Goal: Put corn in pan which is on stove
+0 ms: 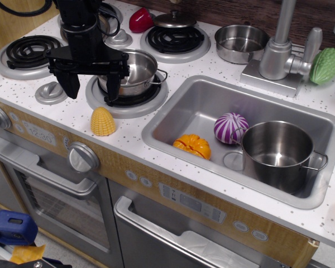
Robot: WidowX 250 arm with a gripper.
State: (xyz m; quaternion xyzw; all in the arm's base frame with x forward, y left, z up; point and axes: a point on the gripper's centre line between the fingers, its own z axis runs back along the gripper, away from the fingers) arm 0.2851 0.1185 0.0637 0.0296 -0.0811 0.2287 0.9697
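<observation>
Corn [103, 121] stands upright on the counter, just below-right of the gripper [92, 85]. Jaws spread wide, seemingly empty, just left of the pan [135, 71].

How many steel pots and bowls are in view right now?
3: the small pan on the front stove burner, a handle-less bowl by the faucet, and a tall pot in the sink.

corn [103, 121]: small yellow ridged cone, lying on the white speckled counter [156, 162] just below and right of the pincer [92, 85], untouched.
pan [135, 71]: shiny steel, short walls, wire loop handle, upright, empty, just right of and partly behind the pincer.
stove [22, 89]: black coil burner [135, 99] under the pan, beneath the pincer.
</observation>
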